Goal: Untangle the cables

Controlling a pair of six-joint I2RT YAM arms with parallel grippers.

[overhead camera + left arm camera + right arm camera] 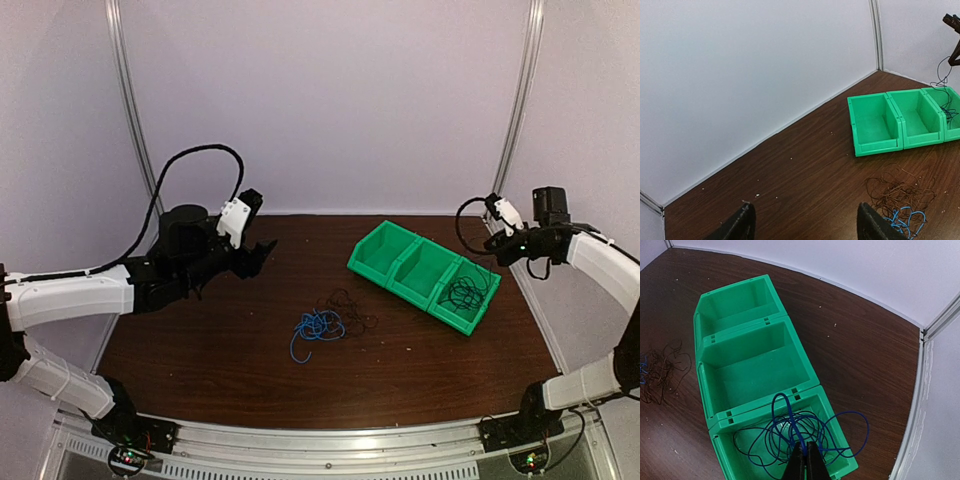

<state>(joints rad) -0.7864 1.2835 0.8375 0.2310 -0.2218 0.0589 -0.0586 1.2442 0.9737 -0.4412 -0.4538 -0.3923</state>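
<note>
Left fingers (258, 255) hang above the table (200, 340) at its left rear, spread wide with nothing between them. In the left wrist view only two dark fingertips (742, 225) show, cut off by the bottom edge. Right fingers (805, 462) are pressed together, pinching a strand of the dark blue cable (795, 432). The exact contact is hard to see, as the fingers cover it and the frame cuts off their lower part. That cable's loops lie mostly in the end compartment of the green bins (757, 335), the one nearest the right arm, and one loop reaches out past the rim. In the top view it reads only as a dark scribble (465, 292). The other two compartments are bare. The remaining cables lie in a loose pile (330, 318) mid-table, left of the bins and apart from them, with bright blue loops (318, 325) beside thin dark strands (347, 303). Whether the two colours interlock cannot be told, and the strand count is not readable. In the right wrist view the pile is cut off by the left edge.
</note>
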